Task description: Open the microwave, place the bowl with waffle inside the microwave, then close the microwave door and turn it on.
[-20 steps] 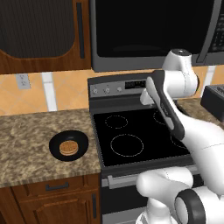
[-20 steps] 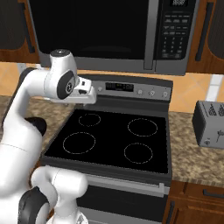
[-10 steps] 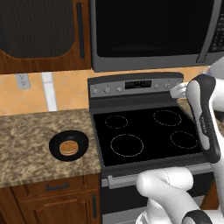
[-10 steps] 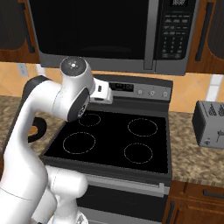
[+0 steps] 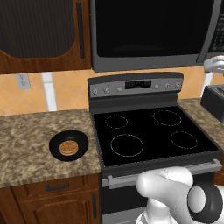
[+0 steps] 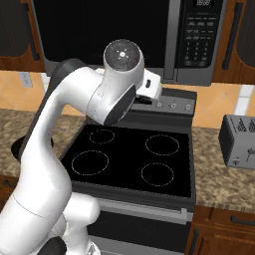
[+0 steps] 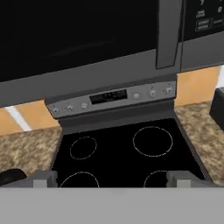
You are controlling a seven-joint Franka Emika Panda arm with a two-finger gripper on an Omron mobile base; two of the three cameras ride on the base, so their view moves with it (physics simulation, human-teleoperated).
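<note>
Since a second ago the arm has swung right and up, away from over the stove (image 5: pixel 148 131), toward the microwave (image 6: pixel 124 35). Its door (image 7: pixel 78 35), dark glass in a grey frame, is shut, with the bar handle (image 7: pixel 168 33) beside the button panel (image 6: pixel 199 35). Both fingertips (image 7: pixel 43 178) stand wide apart, holding nothing. Left on the counter (image 5: pixel 26 144) sits the black bowl (image 5: pixel 68 145) holding the golden waffle (image 5: pixel 68 147).
</note>
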